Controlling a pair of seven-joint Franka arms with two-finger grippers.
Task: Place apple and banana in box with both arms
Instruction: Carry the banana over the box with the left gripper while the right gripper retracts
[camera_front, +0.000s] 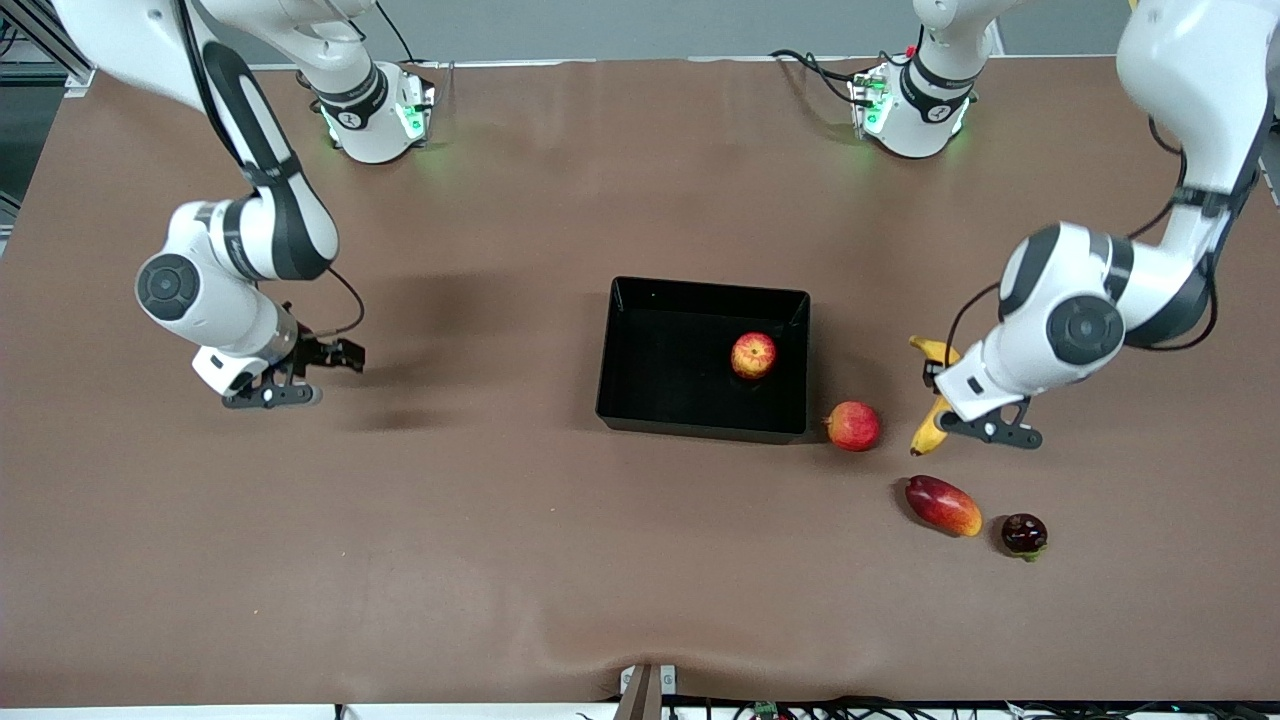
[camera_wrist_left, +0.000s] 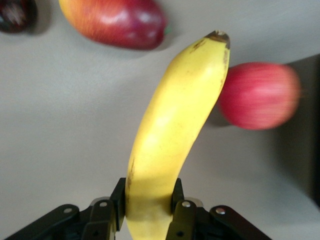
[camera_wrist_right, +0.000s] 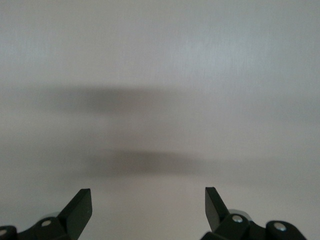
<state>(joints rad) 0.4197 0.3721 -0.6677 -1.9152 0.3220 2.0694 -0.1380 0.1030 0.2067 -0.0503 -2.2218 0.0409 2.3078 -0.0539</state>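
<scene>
The yellow banana (camera_front: 928, 432) is beside the box, toward the left arm's end of the table. My left gripper (camera_front: 945, 400) is shut on it. In the left wrist view the black fingers (camera_wrist_left: 181, 192) press both sides of the banana (camera_wrist_left: 175, 120) near one end, and its dark tip points away. The small red and yellow apple (camera_front: 753, 355) lies inside the black box (camera_front: 640, 415), close to the wall on the banana's side. My right gripper (camera_front: 300, 378) hangs open over bare table at the right arm's end, and in the right wrist view the right gripper (camera_wrist_right: 148, 200) has nothing between its fingers.
A pinker-red round fruit (camera_front: 853, 426) sits just outside the box's corner, next to the banana. A red-orange mango (camera_front: 943, 505) and a small dark fruit (camera_front: 1024, 534) lie nearer the front camera. In the left wrist view the mango (camera_wrist_left: 117, 20) and the round fruit (camera_wrist_left: 257, 95) flank the banana's tip.
</scene>
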